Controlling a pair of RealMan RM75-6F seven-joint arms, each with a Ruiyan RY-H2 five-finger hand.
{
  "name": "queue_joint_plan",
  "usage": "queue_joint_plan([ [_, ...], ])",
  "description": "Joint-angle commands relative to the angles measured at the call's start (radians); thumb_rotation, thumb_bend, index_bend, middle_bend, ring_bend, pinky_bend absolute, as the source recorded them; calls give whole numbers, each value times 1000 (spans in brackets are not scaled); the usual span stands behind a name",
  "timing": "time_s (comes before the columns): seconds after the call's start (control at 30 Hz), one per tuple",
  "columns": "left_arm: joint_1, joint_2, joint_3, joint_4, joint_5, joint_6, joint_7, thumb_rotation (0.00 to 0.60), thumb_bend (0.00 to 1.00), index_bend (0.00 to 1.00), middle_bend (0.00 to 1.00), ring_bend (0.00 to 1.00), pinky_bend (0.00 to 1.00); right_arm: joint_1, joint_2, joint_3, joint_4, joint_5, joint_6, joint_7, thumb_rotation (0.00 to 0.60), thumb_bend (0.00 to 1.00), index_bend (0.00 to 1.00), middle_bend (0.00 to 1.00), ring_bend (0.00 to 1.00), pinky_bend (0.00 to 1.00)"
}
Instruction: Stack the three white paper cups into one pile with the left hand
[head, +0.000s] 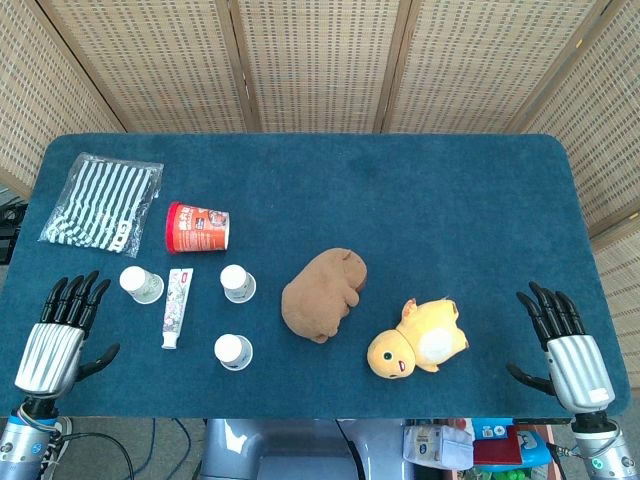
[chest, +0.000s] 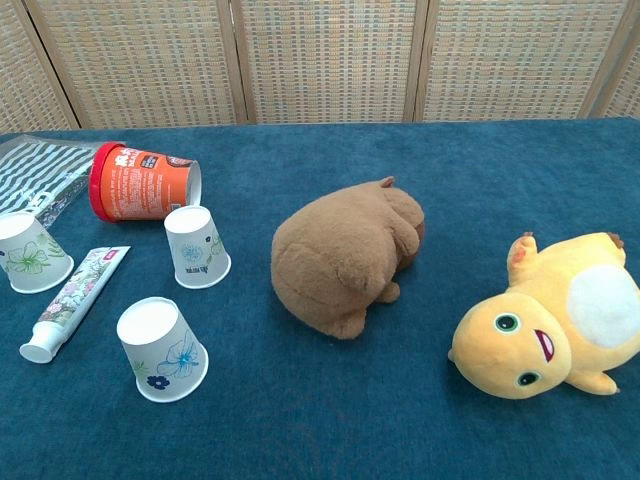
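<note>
Head view: blue bench (head: 450, 200) under both hands. Left hand (head: 60, 330) at the near left corner, palm down, fingers (head: 75, 297) spread apart, gripping nothing. Right hand (head: 565, 345) at the near right edge, fingers (head: 545, 305) likewise apart, holding nothing. Neither hand visible in the chest view.

Three white paper cups on the left half of the bench, all upside down (bases up), not stacked, each apart from the others: left cup (head: 142, 284) just right of the left hand's fingertips, far cup (head: 238, 283) right of the toothpaste tube, near cup (head: 234, 351) close to the near edge. Same cups in the chest view, showing floral prints: left cup (chest: 28, 252), far cup (chest: 197, 246), near cup (chest: 161, 349).

Toothpaste tube (head: 176, 307) flat between left cup and far cup, cap toward the near side; also in the chest view (chest: 72, 291). Red tub (head: 196, 227) on its side beyond the tube, lidded end facing left. Striped bag (head: 100, 202) at the far left. Brown plush (head: 323, 294) near the bench centre, well right of the cups. Yellow plush (head: 418, 340) right of it and nearer, lying on its back (face up).
</note>
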Motion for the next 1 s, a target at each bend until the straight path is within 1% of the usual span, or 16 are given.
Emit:
queue_joint_plan([
  [0.03,0,0,0,0,-2,-1,-3,600,230,0,0,0,0,0,1,-1,0,-1,0,1,600,47,0,0,0,0],
  [0.4,-3,9,-2,0,-12,-9,-29,600,230,0,0,0,0,2,-4,-5,-7,-9,-5,-16,600,48,0,0,0,0],
  [0.73,-6,12,1,-10,-19,-23,-28,600,230,0,0,0,0,4,-6,-6,-2,-4,-13,-16,600,47,0,0,0,0],
  [0.9,-14,26,0,-25,-33,-44,-36,600,231,0,0,0,0,5,-7,-4,3,-1,-15,-9,600,48,0,0,0,0],
  [1.0,-32,54,-11,-37,-51,-75,-33,600,231,6,0,0,0,6,-8,-4,5,3,-20,-9,600,48,0,0,0,0],
])
